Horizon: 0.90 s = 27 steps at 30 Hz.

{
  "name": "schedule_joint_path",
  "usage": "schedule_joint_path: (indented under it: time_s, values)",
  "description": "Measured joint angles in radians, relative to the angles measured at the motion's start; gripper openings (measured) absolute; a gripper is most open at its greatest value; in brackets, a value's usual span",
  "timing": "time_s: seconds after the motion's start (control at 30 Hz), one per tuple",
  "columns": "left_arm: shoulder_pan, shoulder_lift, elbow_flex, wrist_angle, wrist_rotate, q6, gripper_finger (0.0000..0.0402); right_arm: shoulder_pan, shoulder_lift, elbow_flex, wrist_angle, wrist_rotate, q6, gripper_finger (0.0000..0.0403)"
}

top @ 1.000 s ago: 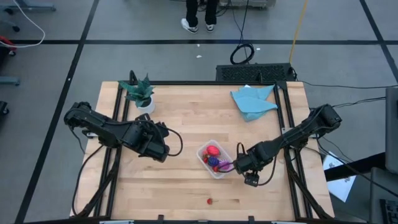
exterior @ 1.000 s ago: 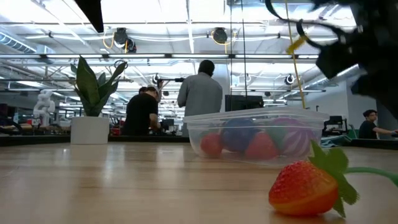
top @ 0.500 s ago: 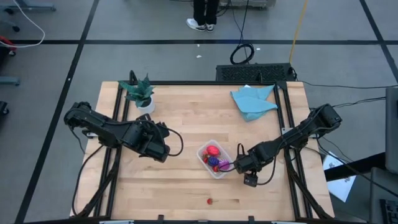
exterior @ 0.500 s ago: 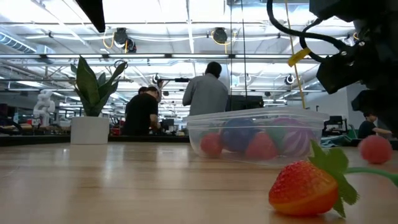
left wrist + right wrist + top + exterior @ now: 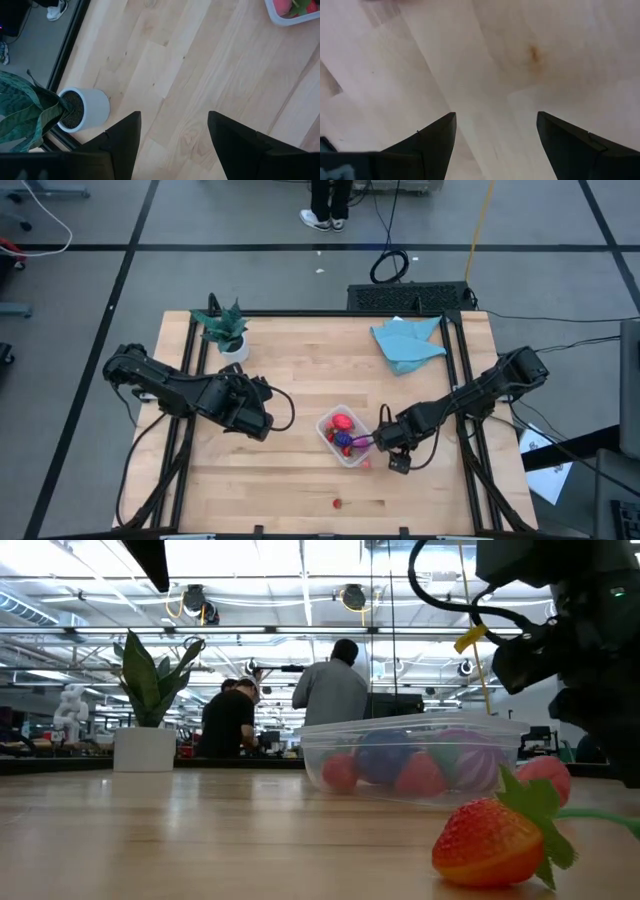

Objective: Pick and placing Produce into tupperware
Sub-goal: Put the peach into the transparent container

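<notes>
The worktop (image 5: pixel 300 370) carries the tupperware (image 5: pixel 344 436), already holding several fruits. Just beside the tupperware, the right end effector (image 5: pixel 385 452) hangs with fingers apart and empty, probably after a pink berry (image 5: pixel 366 464). The strawberry (image 5: pixel 337 503) lies farther off. The left end effector (image 5: pixel 172 145) waits apart, empty.

Bystanders on and around a light wooden tabletop (image 5: pixel 300 370)

A green potted plant (image 5: pixel 224 330) in a white pot stands at the tabletop's far left corner; a crumpled blue cloth (image 5: pixel 407 343) lies near the far right corner, well apart from it. Beyond the far edge, a coiled black cable (image 5: pixel 389 265) rests on the grey floor by a person's shoes (image 5: pixel 321 218) (only legs show from above). Across the room, two people (image 5: pixel 325 690) stand with backs turned.
</notes>
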Motion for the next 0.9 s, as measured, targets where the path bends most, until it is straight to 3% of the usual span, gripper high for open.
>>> schedule_joint_path:
  time_s: [0.9]
  values:
    - [-0.034, 0.000, 0.000, 0.112, 0.000, -0.008, 0.0237, 0.035, 0.000, 0.000, 0.081, 0.024, 0.029, 0.0270]
